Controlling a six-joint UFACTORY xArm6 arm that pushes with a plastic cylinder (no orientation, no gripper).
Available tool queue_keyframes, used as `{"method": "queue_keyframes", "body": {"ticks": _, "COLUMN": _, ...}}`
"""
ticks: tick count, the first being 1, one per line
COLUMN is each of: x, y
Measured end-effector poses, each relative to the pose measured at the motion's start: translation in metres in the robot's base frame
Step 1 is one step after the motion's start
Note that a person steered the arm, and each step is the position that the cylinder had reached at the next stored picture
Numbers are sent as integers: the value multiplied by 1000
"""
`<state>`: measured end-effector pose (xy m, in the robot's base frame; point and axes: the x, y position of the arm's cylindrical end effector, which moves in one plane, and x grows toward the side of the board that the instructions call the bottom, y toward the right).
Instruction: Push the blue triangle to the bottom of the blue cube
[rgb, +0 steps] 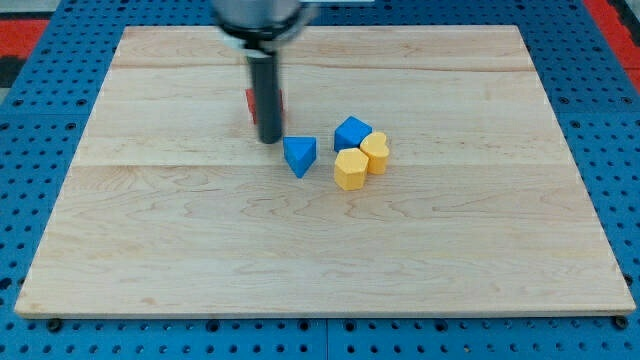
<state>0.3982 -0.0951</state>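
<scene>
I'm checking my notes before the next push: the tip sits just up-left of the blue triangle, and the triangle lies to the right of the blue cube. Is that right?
Not quite. The camera view shows my tip just up-left of the blue triangle, as you say, but the triangle lies to the left of the blue cube and slightly lower, not to its right.

On the surface (180, 250), my tip (269, 139) stands just to the view's left of the blue triangle (299, 156) and slightly toward the view's top from it, with a small gap between them, and a red block (250, 103) sits behind the rod, mostly hidden. The blue cube (351, 134) lies to the view's right of the triangle and a little nearer the view's top. The yellow hexagonal block (350, 169) sits directly below the cube, touching it, and the yellow heart-shaped block (376, 151) rests against both at the view's right.
</scene>
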Motion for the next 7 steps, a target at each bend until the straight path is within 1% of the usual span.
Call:
{"method": "queue_keyframes", "body": {"ticks": 1, "x": -1, "y": -29}}
{"method": "queue_keyframes", "body": {"ticks": 3, "x": 38, "y": -22}}
{"method": "queue_keyframes", "body": {"ticks": 4, "x": 38, "y": 68}}
{"method": "queue_keyframes", "body": {"ticks": 5, "x": 36, "y": 114}}
{"method": "queue_keyframes", "body": {"ticks": 6, "x": 29, "y": 94}}
{"method": "queue_keyframes", "body": {"ticks": 7, "x": 19, "y": 44}}
